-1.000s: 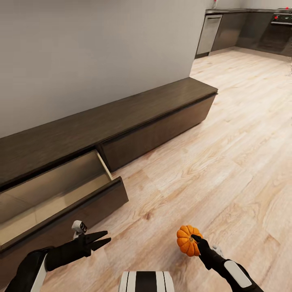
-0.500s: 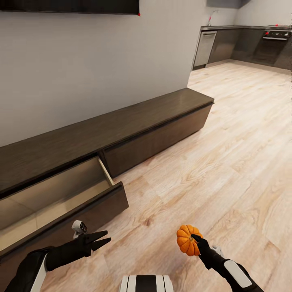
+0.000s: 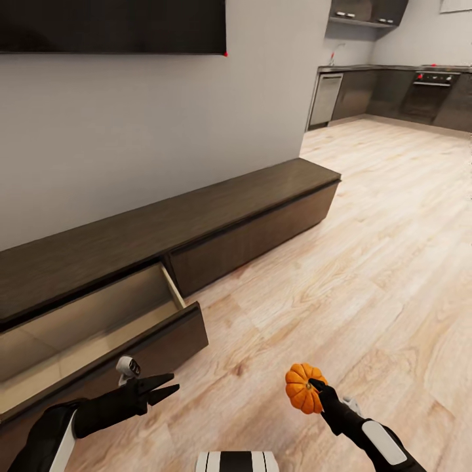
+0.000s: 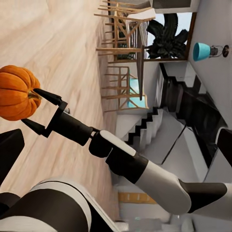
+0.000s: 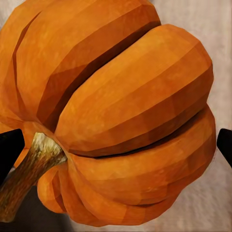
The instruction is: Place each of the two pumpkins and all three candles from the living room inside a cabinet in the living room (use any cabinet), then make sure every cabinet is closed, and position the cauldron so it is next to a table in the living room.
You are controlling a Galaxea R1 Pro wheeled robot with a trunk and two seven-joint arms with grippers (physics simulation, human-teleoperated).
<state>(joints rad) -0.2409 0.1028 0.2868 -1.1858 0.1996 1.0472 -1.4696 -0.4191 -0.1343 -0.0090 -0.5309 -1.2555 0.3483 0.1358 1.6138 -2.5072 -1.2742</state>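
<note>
Standing on pale wood-plank floor (image 3: 367,249), the robot faces a grey wall (image 3: 131,131) with a long, low dark brown cabinet (image 3: 249,210) running along its foot from the left edge of the head view up toward the centre. One drawer (image 3: 98,328) at lower left is pulled out, its pale beige inside showing, its dark front jutting over the floor; the drawer front beside it sits flush. A black screen (image 3: 111,26) hangs on the wall at upper left. At upper right the floor runs on into a kitchen (image 3: 393,92) with dark cupboards, a steel appliance and an oven. Open planks spread wide across much of the right half of the frame, right up to the cabinet's far end. The right gripper (image 3: 316,388), at lower centre-right, is clamped on a bright orange pumpkin (image 3: 303,388), held above the floor; in the right wrist view the pumpkin (image 5: 116,111) looms close, its brown stem angled down, black fingertips (image 5: 9,147) at either side. The left gripper (image 3: 167,387), at lower left just in front of the open drawer's front, holds nothing, its fingers parted slightly. The left wrist view shows the pumpkin (image 4: 17,92) pinched by the right gripper (image 4: 41,108), with wooden chairs (image 4: 118,53) and a staircase (image 4: 145,121) beyond. No writing is readable anywhere.
</note>
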